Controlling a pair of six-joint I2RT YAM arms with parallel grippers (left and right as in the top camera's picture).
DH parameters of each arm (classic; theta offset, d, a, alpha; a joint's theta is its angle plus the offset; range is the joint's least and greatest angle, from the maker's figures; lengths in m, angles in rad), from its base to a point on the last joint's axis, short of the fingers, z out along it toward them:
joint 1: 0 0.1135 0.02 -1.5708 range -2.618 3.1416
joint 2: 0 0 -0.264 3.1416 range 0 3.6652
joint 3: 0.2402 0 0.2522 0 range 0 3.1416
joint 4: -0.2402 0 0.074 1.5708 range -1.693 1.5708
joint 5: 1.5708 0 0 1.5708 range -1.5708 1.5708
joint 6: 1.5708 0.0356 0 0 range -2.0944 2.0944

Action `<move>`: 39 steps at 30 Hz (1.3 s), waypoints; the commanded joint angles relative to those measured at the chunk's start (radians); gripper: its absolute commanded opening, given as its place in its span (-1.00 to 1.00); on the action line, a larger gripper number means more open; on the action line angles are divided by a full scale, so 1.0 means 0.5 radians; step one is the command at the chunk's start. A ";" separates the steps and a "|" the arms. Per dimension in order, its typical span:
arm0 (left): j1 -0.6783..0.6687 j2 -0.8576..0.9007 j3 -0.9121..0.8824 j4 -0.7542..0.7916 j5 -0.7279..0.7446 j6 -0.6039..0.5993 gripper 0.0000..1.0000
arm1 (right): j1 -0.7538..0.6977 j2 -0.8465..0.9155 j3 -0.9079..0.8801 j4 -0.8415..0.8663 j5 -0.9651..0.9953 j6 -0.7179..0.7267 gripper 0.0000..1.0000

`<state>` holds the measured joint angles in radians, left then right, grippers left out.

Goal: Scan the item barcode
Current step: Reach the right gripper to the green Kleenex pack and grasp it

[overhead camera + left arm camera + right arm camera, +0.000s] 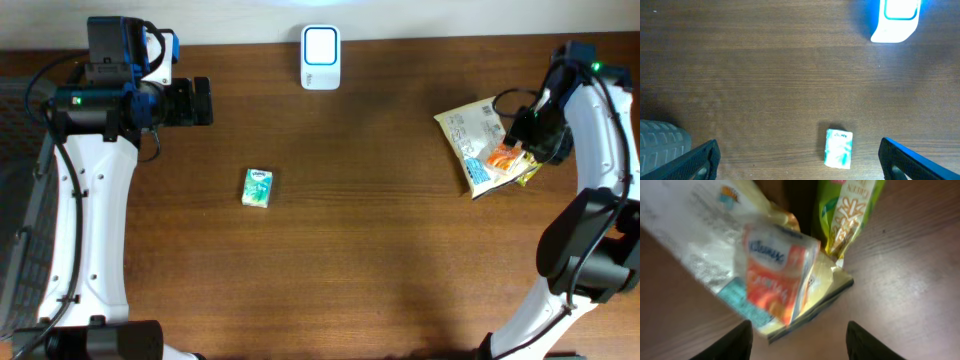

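Note:
A small green and white tissue pack [257,188] lies flat on the wooden table, left of centre; the left wrist view shows the pack [839,148] between and just beyond my fingers. My left gripper [203,102] hovers open at the far left, well above it. The white scanner [320,57] with a lit blue window stands at the back centre. On the right, an orange and white tissue pack [777,280] rests on a white and yellow snack bag [474,140]. My right gripper [799,327] is open above it, with nothing between its fingers.
A green snack bag [847,210] lies beside the white and yellow one at the right edge. The scanner [895,20] appears at the top right of the left wrist view. Bare wood lies between the green pack and the right-hand pile.

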<state>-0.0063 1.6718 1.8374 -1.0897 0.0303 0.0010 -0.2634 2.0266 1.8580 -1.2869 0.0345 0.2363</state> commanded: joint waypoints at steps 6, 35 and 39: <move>-0.008 -0.032 0.021 0.004 0.015 0.031 0.98 | 0.635 0.039 0.413 0.011 -0.745 -0.027 0.17; -0.008 -0.032 0.021 0.004 0.015 0.031 0.98 | 1.992 0.875 0.409 0.825 -0.568 1.026 -0.70; -0.008 -0.032 0.021 0.004 0.015 0.031 0.98 | 1.990 0.876 0.409 0.810 -0.517 0.906 -0.92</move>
<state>-0.0063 1.6718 1.8374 -1.0889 0.0303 0.0010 0.7246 2.4416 2.0533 -0.8734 -0.2626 0.7441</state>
